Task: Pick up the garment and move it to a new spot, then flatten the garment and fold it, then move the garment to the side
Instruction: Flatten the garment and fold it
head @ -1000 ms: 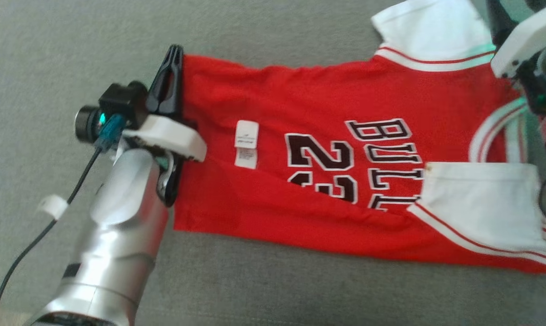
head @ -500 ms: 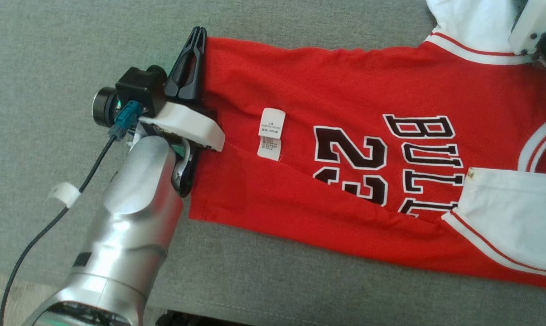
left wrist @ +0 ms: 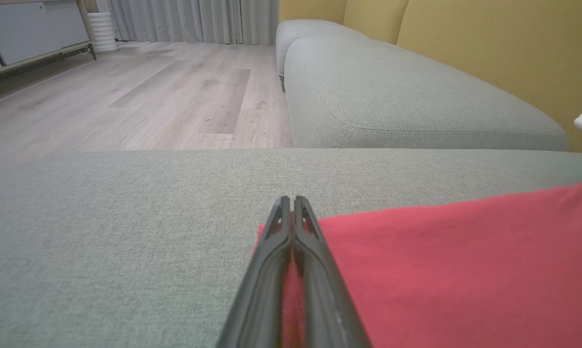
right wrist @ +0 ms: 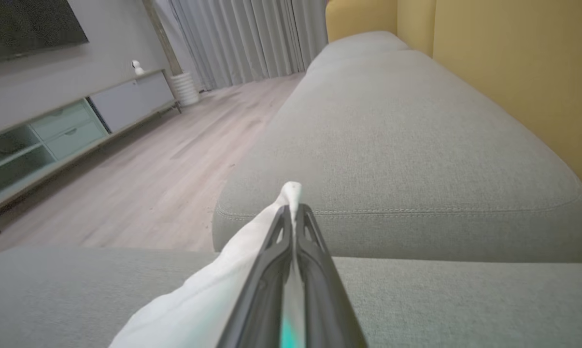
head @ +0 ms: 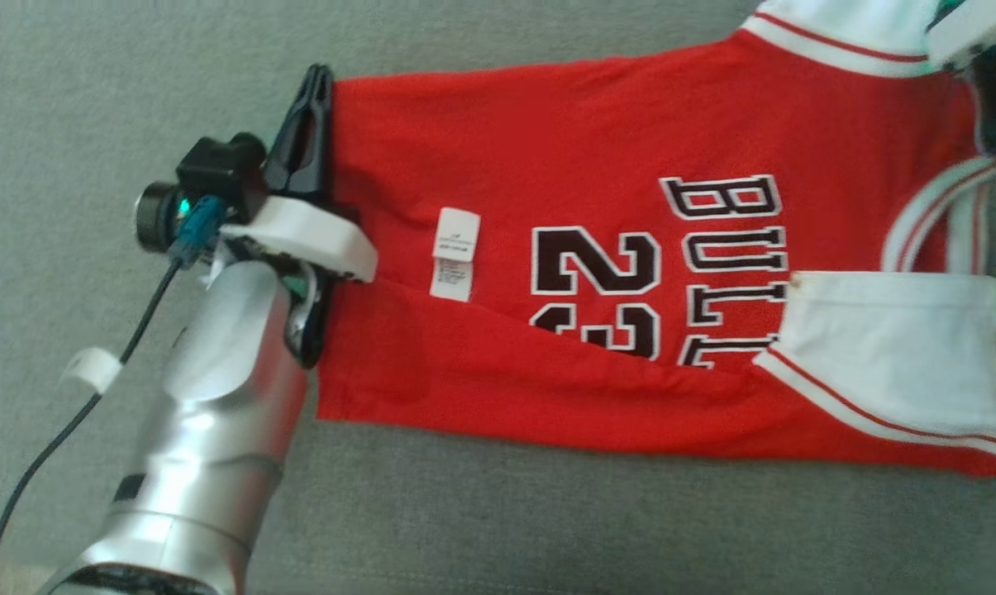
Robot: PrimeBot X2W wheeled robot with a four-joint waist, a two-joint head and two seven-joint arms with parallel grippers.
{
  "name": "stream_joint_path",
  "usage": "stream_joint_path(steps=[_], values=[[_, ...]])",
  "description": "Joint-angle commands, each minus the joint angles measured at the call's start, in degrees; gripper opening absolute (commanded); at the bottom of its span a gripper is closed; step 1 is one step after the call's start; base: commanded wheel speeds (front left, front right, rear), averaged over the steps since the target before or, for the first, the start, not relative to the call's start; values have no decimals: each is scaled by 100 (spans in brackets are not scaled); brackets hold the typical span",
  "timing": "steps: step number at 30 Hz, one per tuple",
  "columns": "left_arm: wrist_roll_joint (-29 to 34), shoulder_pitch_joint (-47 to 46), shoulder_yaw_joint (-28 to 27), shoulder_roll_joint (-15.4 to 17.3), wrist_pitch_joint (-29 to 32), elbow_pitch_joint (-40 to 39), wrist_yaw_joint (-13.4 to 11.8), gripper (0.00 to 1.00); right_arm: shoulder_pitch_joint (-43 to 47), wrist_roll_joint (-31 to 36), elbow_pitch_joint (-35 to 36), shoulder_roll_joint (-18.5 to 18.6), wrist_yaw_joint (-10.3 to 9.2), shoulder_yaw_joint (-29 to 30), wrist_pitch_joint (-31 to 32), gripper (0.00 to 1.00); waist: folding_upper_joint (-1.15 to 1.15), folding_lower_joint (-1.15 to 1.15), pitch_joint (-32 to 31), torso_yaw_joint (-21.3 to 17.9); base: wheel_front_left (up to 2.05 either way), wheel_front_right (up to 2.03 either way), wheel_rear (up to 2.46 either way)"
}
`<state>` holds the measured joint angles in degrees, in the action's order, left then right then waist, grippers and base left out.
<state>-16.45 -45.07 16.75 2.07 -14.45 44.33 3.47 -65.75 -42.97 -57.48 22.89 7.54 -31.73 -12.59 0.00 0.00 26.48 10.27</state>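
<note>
Right gripper [right wrist: 292,209] jaws, spread a second ago, now pressed together on white sleeve [right wrist: 208,295] of red Bulls jersey [head: 597,140]. Left gripper [left wrist: 291,203] pinches jersey hem corner, silver forearm [head: 216,397] angled low; jersey lies on grey sofa cushion [head: 92,83].

The garment [head: 597,149] has its upper sleeve [head: 836,21] cut by the head view's top edge, its label [head: 455,264] unreadable.
</note>
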Motion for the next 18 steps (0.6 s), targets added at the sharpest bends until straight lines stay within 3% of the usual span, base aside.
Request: stream_joint_path(steps=[1,6,12,18], values=[[66,80,-244,289,-55,-116,-43,0,346,-197,348,22,-5,-93,-134,0,0,0,-204,-233,0,0,0],[157,421,-489,459,-55,-127,-63,0,1260,-685,1241,226,-5,-155,-234,0,0,0,-523,-604,0,0,0],[222,1093,-873,583,-55,-300,-123,0,2679,-818,2418,325,-5,-8,-239,0,0,0,-912,-1000,0,0,0],[373,1884,-1153,525,-55,-484,-184,0,3700,-821,2701,100,-5,-78,-240,0,0,0,-1244,-1204,0,0,0]])
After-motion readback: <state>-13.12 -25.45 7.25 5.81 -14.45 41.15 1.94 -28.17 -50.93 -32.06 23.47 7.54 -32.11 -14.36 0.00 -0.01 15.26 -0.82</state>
